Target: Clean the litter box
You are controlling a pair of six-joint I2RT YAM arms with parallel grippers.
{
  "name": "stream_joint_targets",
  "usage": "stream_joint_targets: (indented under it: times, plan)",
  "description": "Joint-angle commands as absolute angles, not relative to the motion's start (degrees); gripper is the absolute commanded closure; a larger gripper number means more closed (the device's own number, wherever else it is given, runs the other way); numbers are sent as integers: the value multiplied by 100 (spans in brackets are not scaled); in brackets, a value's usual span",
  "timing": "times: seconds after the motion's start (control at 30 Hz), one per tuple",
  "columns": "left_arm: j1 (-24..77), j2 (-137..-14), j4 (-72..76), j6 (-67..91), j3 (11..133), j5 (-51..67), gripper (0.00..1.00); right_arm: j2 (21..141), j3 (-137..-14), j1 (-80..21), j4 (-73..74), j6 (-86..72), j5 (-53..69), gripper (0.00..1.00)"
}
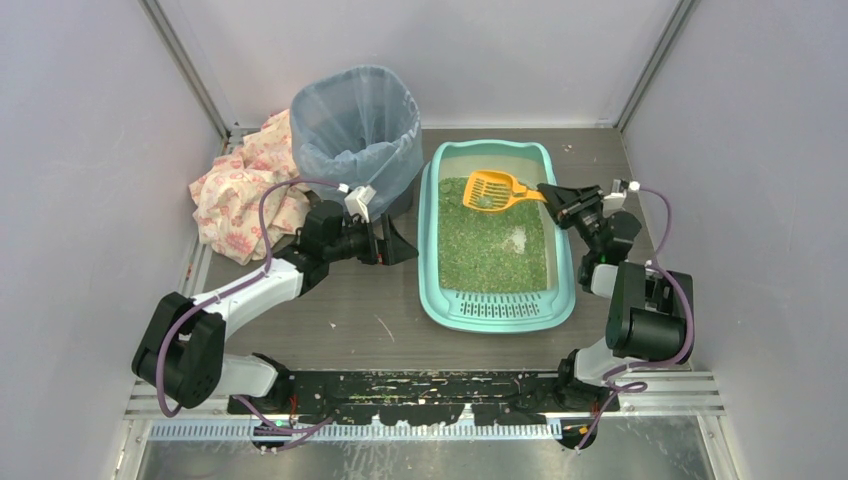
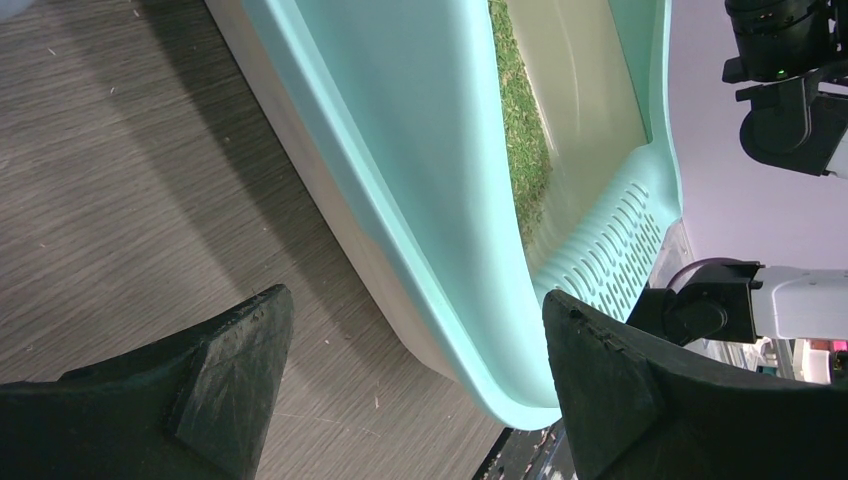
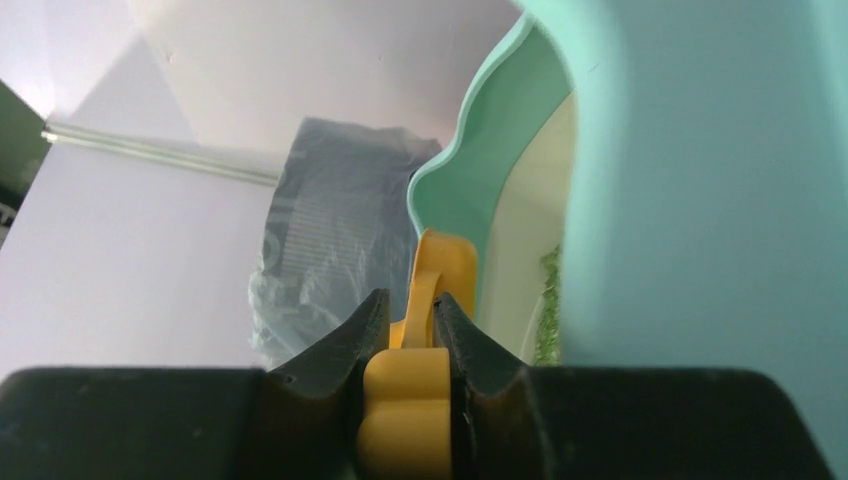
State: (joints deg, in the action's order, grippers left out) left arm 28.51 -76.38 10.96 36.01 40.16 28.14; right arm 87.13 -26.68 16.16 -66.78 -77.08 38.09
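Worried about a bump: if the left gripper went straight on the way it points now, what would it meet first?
Most likely the outer side wall of the large teal-green plastic litter box. The open left gripper faces it squarely, though the remaining gap is hard to judge.

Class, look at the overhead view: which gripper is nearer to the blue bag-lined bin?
Left. The left gripper sits just in front of the bin; the right gripper is across the litter box, holding the scoop.

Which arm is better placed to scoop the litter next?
Right. The right gripper is shut on the handle of the orange scoop, whose head sits over the litter in the litter box. The left gripper is open and empty beside the box's left wall.
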Motion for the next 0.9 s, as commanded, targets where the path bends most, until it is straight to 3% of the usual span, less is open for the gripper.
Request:
stream_joint_targets:
  times: [0.0,0.1,0.27,0.4,0.87]
  plan:
    - [2876,-7653,1477,3650,4148,2944,6,8531,-2830,1379,-6470,-7289,3767,99]
    - [2882,-7564,1399,3602,4132,2864,6,8488,-2735,1825,-6493,-7490,3743,99]
    - [2882,-7621,1441,3634,4156,2911,6,8633,-2862,1334,-6635,-7525,3810,99]
    - [2881,-7577,1435,3621,4131,2902,6,8460,-2782,1774,-6513,-7519,3797,99]
    - [2873,-7486,1336,3569,4140,2848,6,7682,-3139,1751,-6090,-7800,3797,99]
